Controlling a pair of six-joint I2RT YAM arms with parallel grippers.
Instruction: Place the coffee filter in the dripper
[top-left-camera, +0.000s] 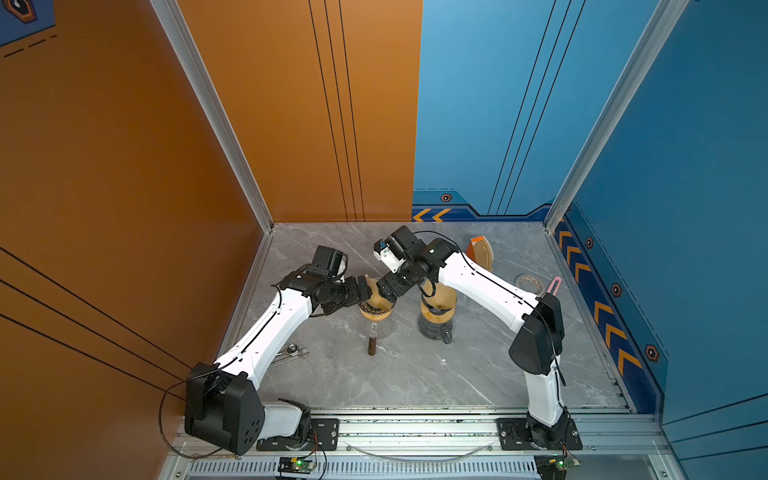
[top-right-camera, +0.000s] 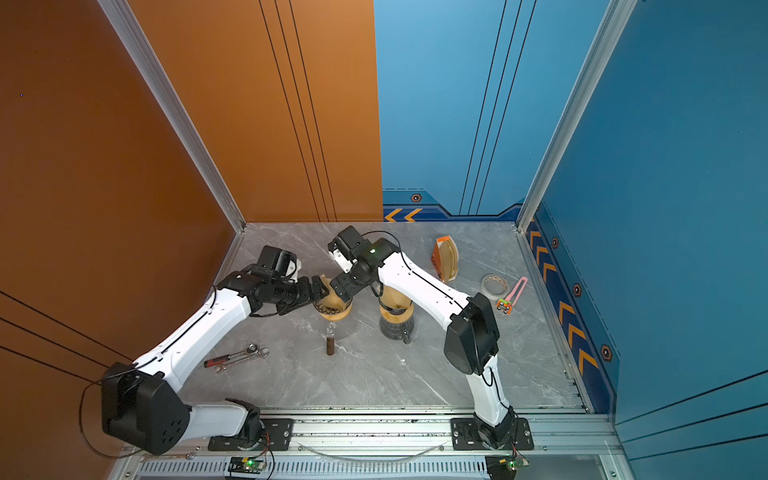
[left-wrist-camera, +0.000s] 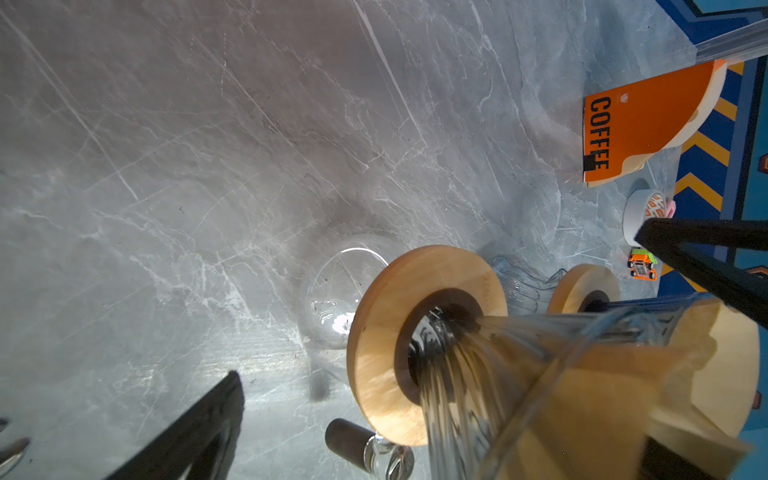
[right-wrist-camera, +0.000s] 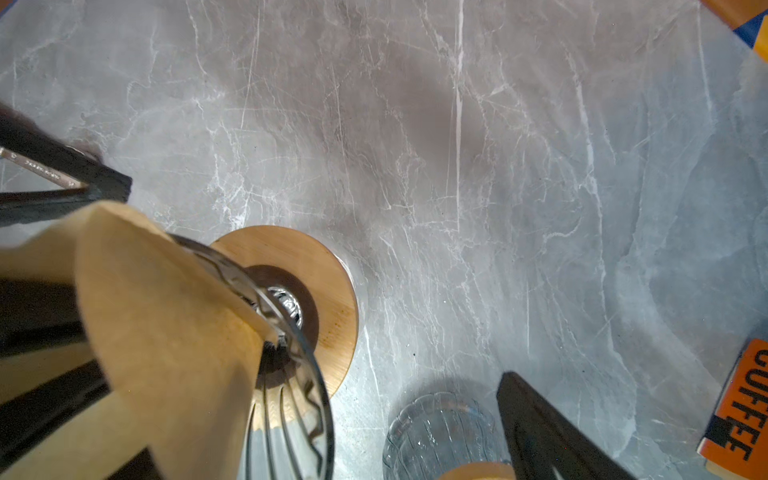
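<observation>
The dripper (top-left-camera: 375, 314) (top-right-camera: 332, 316) is a ribbed glass cone (left-wrist-camera: 478, 374) (right-wrist-camera: 291, 399) on a round wooden collar, standing mid-table. A brown paper coffee filter (top-left-camera: 379, 296) (top-right-camera: 335, 296) (left-wrist-camera: 615, 399) (right-wrist-camera: 166, 332) sits in the cone, its top edge sticking up above the rim. My left gripper (top-left-camera: 367, 296) (top-right-camera: 318, 291) (left-wrist-camera: 436, 303) is open at the cone's left side. From the right, my right gripper (top-left-camera: 388, 290) (top-right-camera: 345, 288) (right-wrist-camera: 316, 282) is open against the rim. In both wrist views the fingers stand wide, one outside the cone, the other at the filter.
A second dripper holding a filter stands on a glass server (top-left-camera: 435, 328) (top-right-camera: 395, 328) under the right arm. An orange COFFEE filter pack (top-left-camera: 478, 251) (top-right-camera: 445, 257) (left-wrist-camera: 644, 120), tape roll (top-right-camera: 494, 286), toy car (top-right-camera: 504, 306) and wrenches (top-right-camera: 237, 357) lie around.
</observation>
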